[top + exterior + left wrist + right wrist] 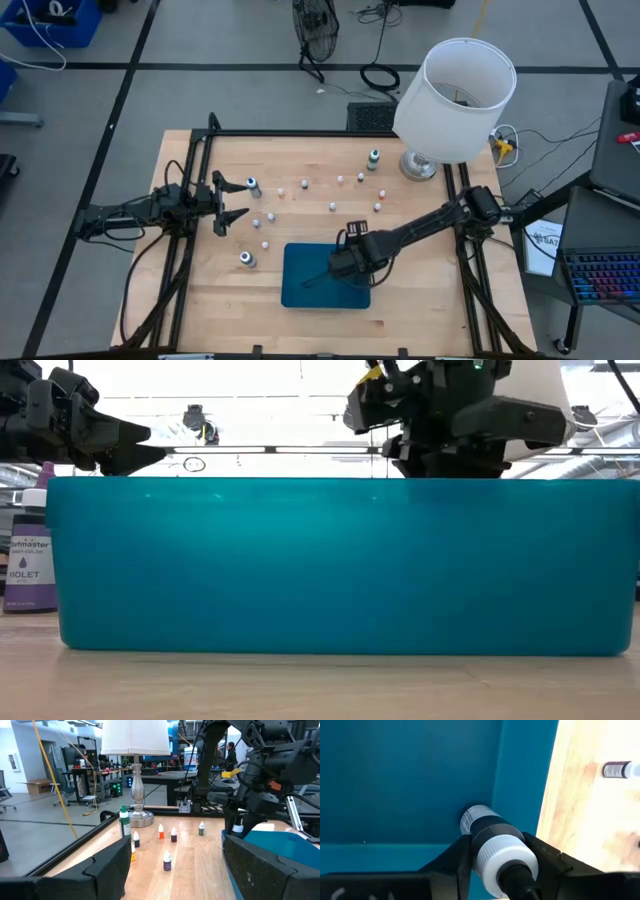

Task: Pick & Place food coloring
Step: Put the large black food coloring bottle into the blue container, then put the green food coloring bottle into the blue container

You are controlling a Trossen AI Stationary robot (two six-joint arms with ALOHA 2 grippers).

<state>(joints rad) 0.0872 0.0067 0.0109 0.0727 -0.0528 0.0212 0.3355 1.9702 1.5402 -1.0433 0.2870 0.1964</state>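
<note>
The right tool (497,857) hangs over the teal tray (300,262), inside its rim, clamped on a food coloring bottle (490,837) with a white ribbed cap and dark body; the bottle's base points into a corner where two tray walls meet. The tray sits in the tabletop's (420,300) near half, with bare wood on both sides. The left tool (232,200) waits with fingers spread wide above the tabletop's left side, well apart from the tray. Small food coloring bottles (333,207) stand scattered across the middle, and a taller green one (374,158) is near the lamp (455,100). A violet bottle (30,550) stands just beside the tray's left wall.
</note>
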